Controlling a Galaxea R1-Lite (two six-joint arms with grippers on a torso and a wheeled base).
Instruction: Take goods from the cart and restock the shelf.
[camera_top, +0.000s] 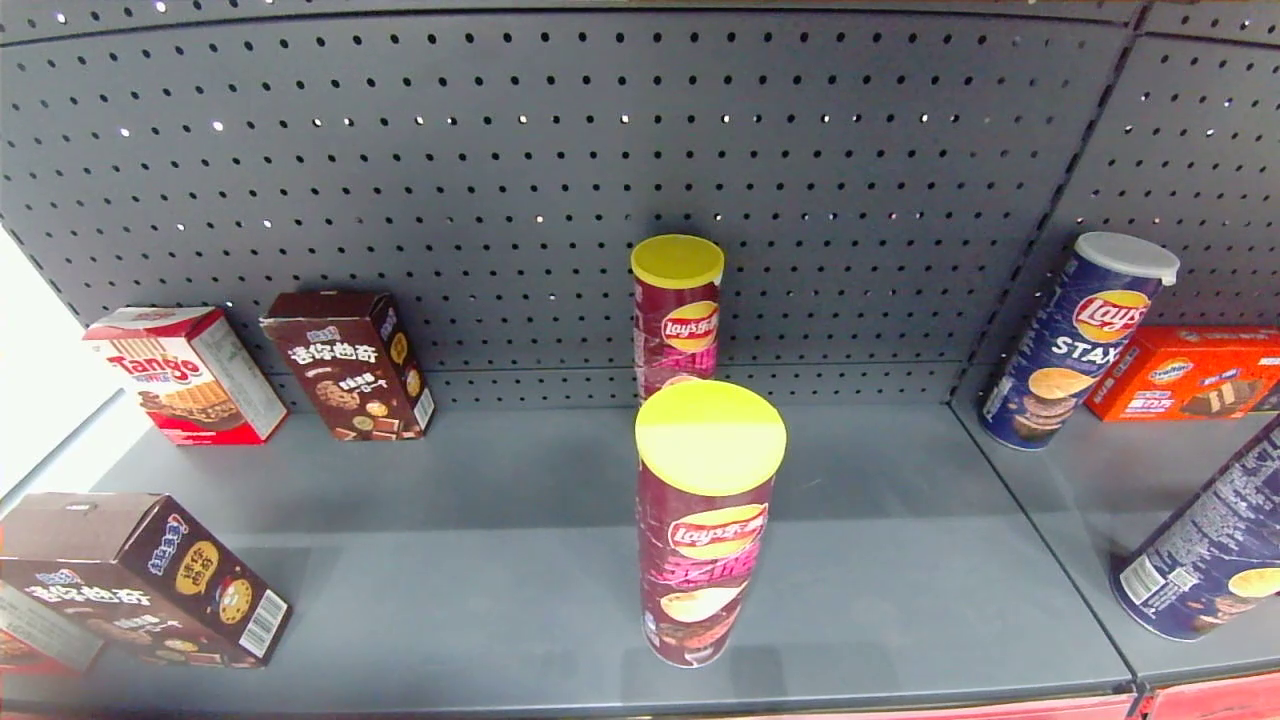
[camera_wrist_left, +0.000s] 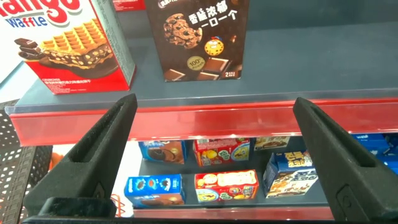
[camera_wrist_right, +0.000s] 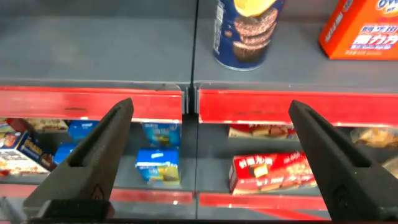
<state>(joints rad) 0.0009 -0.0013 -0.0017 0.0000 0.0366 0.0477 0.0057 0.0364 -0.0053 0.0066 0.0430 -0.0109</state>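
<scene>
**A:** Nearest first: how do the grippers stand?

**B:** The left gripper (camera_wrist_left: 214, 102) hangs in front of the red edge strip (camera_wrist_left: 62, 121) of the shelf (camera_top: 480, 560). Its dark fingers (camera_wrist_left: 93, 155) are spread wide with nothing between them. The right gripper (camera_wrist_right: 211, 104) is the same, spread and empty, facing the strip where two shelf sections meet. Small snack boxes (camera_wrist_left: 227, 185) sit on the tier below.

**A:** And on the shelf board itself?

**B:** At the front left lies a brown cookie box (camera_top: 150, 580). A maroon chip can (camera_top: 707, 530) with a yellow lid stands upright near the front edge, about mid-board. On the next section, cut off by the right edge of the head view, is a dark blue can (camera_top: 1210, 560).

**A:** Farther back?

**B:** A second maroon can (camera_top: 677, 315) stands straight behind the first, against the perforated back panel (camera_top: 500, 150). The two cans are apart, not touching. Back left, a wafer box (camera_top: 185, 372) and another cookie box (camera_top: 350, 362) stand side by side. Back right on the neighbouring section is a white-lidded blue can (camera_top: 1075, 345), with an orange box (camera_top: 1190, 372) just beside it.
</scene>
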